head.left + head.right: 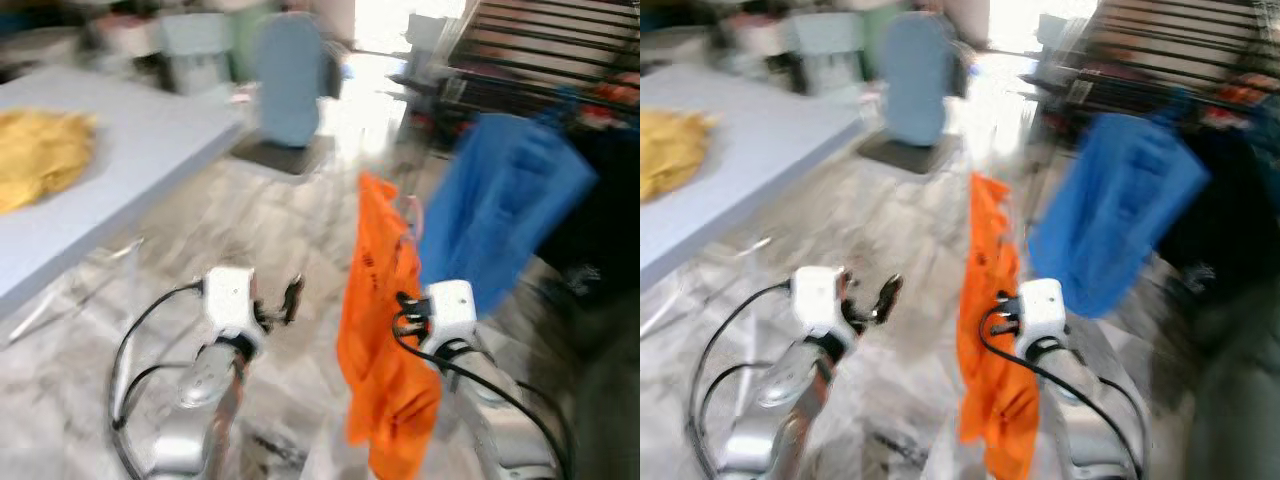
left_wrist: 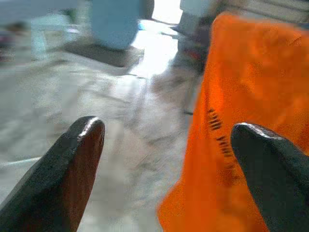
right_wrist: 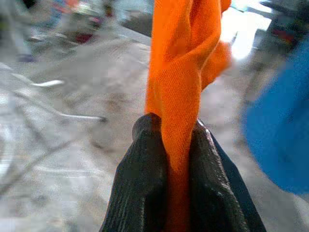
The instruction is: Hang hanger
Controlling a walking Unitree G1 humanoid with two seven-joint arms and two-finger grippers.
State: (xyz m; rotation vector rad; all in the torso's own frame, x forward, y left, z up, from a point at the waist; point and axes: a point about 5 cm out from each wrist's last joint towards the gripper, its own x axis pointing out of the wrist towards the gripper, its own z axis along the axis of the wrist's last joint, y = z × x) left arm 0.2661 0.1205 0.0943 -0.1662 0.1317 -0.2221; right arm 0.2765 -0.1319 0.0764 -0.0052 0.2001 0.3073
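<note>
A blurred view from the robot's head shows a room with a pale marbled floor (image 1: 250,210). The right gripper (image 3: 176,140) is raised in front of the robot, its two black fingers (image 3: 145,179) pressed together on a fold of an orange garment (image 1: 385,340). The cloth runs up above the gripper and also hangs down below it, beside the silver right arm. A thin pale loop, possibly part of a hanger, shows at the garment's upper edge, but blur makes it impossible to be sure.

The left gripper (image 2: 166,145) is held out to the left of the orange garment, apart from it. Its fingers (image 2: 72,159) are spread wide with nothing between them. In the left wrist view, dark printed marks run down the orange cloth.

To the right of the orange garment, a blue garment (image 1: 510,200) hangs near a dark slatted rack (image 1: 540,50) at the upper right. On the left stands a light blue table (image 1: 150,150) with a crumpled yellow cloth (image 1: 35,155) lying on it. Farther back, a pale blue chair (image 1: 290,75) stands on a dark base, with bright light falling on the floor beside it.
</note>
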